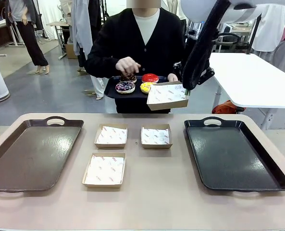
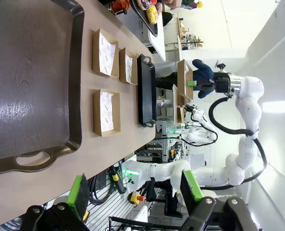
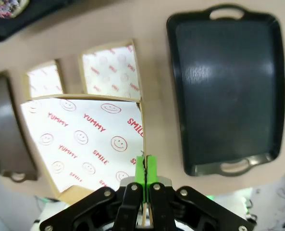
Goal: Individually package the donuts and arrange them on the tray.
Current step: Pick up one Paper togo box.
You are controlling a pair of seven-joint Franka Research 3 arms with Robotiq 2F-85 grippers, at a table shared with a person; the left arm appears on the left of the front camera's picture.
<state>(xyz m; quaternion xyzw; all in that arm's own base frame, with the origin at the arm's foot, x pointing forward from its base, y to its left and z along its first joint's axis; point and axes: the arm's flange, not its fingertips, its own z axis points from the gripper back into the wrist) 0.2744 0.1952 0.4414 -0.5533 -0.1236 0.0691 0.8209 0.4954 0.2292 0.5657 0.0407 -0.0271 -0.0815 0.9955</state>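
Across the table a person holds a small dark tray [image 1: 111,91] with the donuts on it: a sprinkled chocolate one [image 1: 125,86], a red one [image 1: 150,77], a yellow one [image 1: 146,87] and a dark one [image 1: 128,77] under the person's hand [image 1: 128,65]. My right gripper [image 3: 145,168] is shut on the rim of a paper-lined cardboard box [image 3: 84,139], which hangs in the air beside that small tray [image 1: 167,95]. My left gripper [image 2: 135,187] stands open with nothing between its fingers, off the near left end of the table.
Three paper-lined boxes [image 1: 111,135] [image 1: 156,136] [image 1: 104,169] lie in the middle of the table. A large brown tray [image 1: 31,154] sits at the left and a large black tray [image 1: 233,154] at the right. Both large trays hold nothing.
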